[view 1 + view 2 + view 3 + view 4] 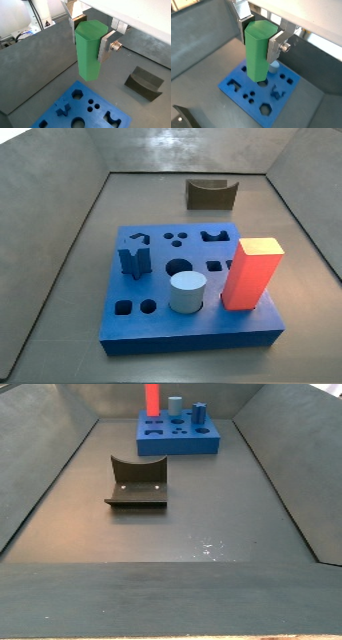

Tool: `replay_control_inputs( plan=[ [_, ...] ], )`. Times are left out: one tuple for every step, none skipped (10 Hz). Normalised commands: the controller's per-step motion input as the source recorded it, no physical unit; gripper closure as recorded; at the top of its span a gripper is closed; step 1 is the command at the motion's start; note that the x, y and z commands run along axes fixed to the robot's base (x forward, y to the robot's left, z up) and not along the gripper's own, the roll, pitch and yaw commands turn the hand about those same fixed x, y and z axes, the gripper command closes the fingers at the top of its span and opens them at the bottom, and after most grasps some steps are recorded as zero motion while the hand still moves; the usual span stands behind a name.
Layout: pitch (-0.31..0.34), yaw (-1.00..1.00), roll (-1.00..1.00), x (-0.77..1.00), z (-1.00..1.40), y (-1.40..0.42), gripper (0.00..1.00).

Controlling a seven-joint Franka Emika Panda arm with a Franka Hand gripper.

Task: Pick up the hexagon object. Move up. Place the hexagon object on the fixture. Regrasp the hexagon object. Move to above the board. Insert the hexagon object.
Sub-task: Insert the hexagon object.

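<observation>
**Now: green bar held over the board**

We see the gripper (93, 37) pinching the bright green hexagonal prism bar (89, 52) upright above the thick blue slab board (244, 92); the dark notched fixture (145, 83) sits apart.

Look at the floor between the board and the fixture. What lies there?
Nothing: in both side views bare grey floor separates the board from the fixture. The gripper holds the hexagon object above.
</observation>
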Motion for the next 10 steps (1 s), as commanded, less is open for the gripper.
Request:
replay_control_inputs(
  plan=[
    [-0.050, -0.80, -0.01, -0.37, -1.00, 0.12, 1.00],
    [-0.043, -0.93, -0.02, -0.27, -0.97, 0.03, 1.00],
    [-0.020, -0.93, -0.04, -0.25, -0.98, 0.03, 1.00],
    [-0.017, -0.90, -0.04, -0.25, -0.98, 0.01, 1.00],
    [-0.073, -0.72, -0.06, 0.00, -0.91, 0.12, 1.00],
    [-0.070, -0.47, -0.07, 0.11, -0.87, 0.21, 1.00],
    [-0.100, -0.37, -0.10, 0.25, -0.82, 0.23, 1.00],
    [-0.091, -0.28, -0.13, 0.27, -0.77, 0.21, 1.00],
    [-0.114, -0.22, -0.16, 0.16, -0.75, 0.13, 1.00],
    [-0.130, -0.18, -0.16, 0.00, -0.77, 0.01, 1.00]
  ],
)
